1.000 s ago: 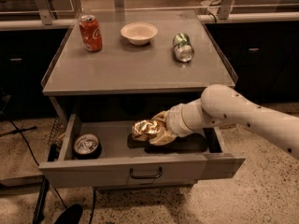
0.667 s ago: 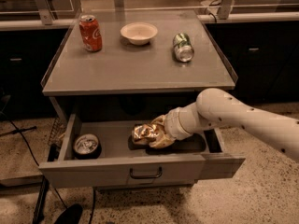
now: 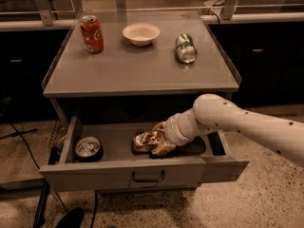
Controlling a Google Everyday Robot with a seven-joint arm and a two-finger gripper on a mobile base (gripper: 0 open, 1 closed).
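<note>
One big grey surface (image 3: 142, 75) takes up most of the shot, sitting right over the pulled-out drawer (image 3: 95, 177). Your white arm (image 3: 247, 127) is next in size. It comes in from past the drawer's right end and dips over the right side wall into the drawer.

The claw (image 3: 159, 139) is down inside the drawer, about at its middle, and it's clamped on a crumpled gold foil bag (image 3: 141, 139). The bag is low in the drawer, close to the floor or on it; can't tell which. It's just left of the wrist and bunched up against the claw's tan pads.

Smaller stuff:
- White bowl (image 3: 141, 33): upright, up above the drawer's middle, toward the back.
- Red soda can (image 3: 91, 33): upright, above the drawer's left end.
- Green can (image 3: 186, 48): lying on its side, above the drawer's right half, open end toward the camera.
- Dark can (image 3: 88, 147): inside the drawer at its left end, silver top facing up, well apart from the bag.
- Little pull handle (image 3: 148, 177): dead centre on the drawer front.
</note>
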